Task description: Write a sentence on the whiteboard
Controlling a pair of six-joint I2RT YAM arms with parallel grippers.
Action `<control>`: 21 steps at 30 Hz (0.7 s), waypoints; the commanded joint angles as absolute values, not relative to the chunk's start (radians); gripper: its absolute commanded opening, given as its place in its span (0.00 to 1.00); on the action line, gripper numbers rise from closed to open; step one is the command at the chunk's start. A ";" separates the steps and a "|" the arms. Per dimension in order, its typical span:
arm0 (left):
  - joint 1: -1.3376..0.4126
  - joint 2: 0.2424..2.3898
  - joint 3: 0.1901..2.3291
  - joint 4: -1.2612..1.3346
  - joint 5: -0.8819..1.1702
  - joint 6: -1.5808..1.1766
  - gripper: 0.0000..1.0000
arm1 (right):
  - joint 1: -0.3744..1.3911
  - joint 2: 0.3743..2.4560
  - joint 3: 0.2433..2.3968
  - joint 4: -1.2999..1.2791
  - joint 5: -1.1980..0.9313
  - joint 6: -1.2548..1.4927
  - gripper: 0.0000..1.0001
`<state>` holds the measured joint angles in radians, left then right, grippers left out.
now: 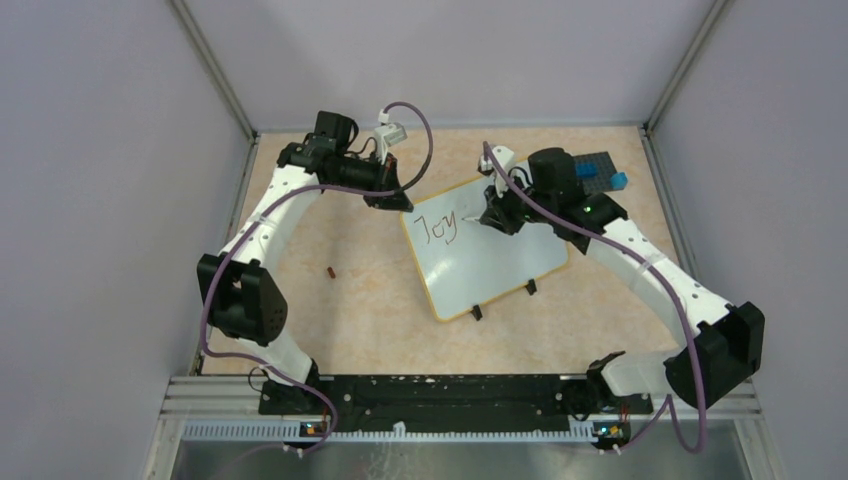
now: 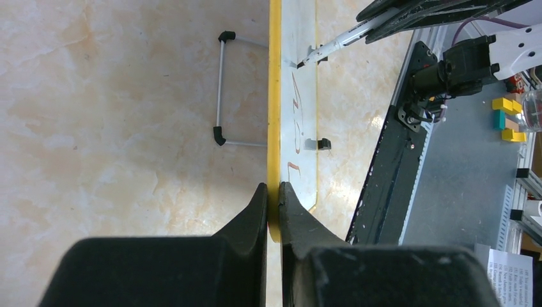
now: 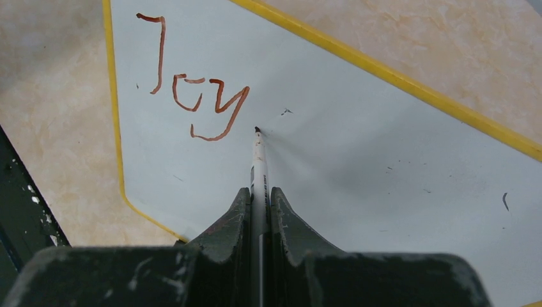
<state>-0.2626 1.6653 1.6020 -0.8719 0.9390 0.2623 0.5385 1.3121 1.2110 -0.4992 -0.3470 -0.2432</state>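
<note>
The whiteboard [image 1: 490,262] lies tilted on the table, white with a yellow rim and two black clip feet. Only the word "Joy" [image 1: 437,228] is written on it in reddish-brown, also seen in the right wrist view [image 3: 192,89]. My left gripper [image 2: 273,190] is shut on the board's yellow rim [image 2: 275,96] at its far left corner. My right gripper [image 3: 260,195] is shut on a white marker [image 3: 258,163], whose dark tip touches or hovers just over the board right of the "y". The marker also shows in the left wrist view [image 2: 339,41].
A small dark blue studded plate [image 1: 597,170] with a light blue block lies at the back right, behind the right arm. A small reddish cap [image 1: 331,270] lies on the table left of the board. Side walls enclose the table.
</note>
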 commanded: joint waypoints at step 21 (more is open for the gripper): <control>-0.265 1.641 1.597 -0.842 0.956 0.281 0.00 | 0.526 1.309 1.206 -0.494 -0.356 -0.281 0.00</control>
